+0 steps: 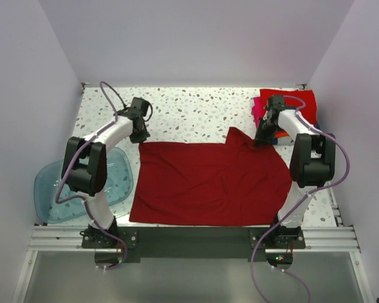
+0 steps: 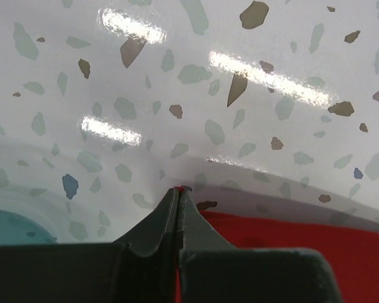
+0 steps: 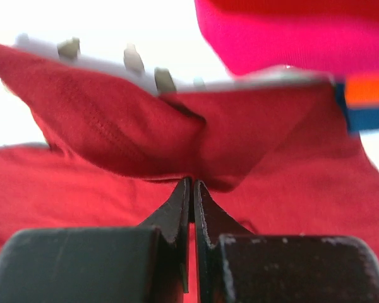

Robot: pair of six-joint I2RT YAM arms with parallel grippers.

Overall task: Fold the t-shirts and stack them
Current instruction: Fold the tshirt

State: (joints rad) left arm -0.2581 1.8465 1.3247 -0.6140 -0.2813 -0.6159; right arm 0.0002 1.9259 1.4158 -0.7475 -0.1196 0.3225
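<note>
- One dark red t-shirt [image 1: 208,186] is lying spread across the middle of the table [image 1: 196,110], reaching from near its front edge towards the centre. The cloth is soft and matte, is creasing in shallow folds, and is forming a rough rectangle with one flap poking up along its far edge.
- One stack of folded t-shirts [image 1: 294,101] is sitting in the table's far right corner. A bright red layer is showing on top, with magenta, orange and blue edges peeking out beneath it; the exact number of shirts cannot be told.
- One translucent blue plastic tub [image 1: 57,196], rounded and shallow, is overhanging the table's left edge near the front.
- The table is showing a glossy white top speckled with grey and brown chips.
- The left gripper [image 1: 141,137] is resting at the shirt's far left corner, its jaws pressing together with a sliver of red cloth showing at the tips.
- The right gripper [image 1: 263,140] is standing on the shirt's far right part, just beside the stack, its jaws pinching tight on a raised fold of the stitched red fabric.
</note>
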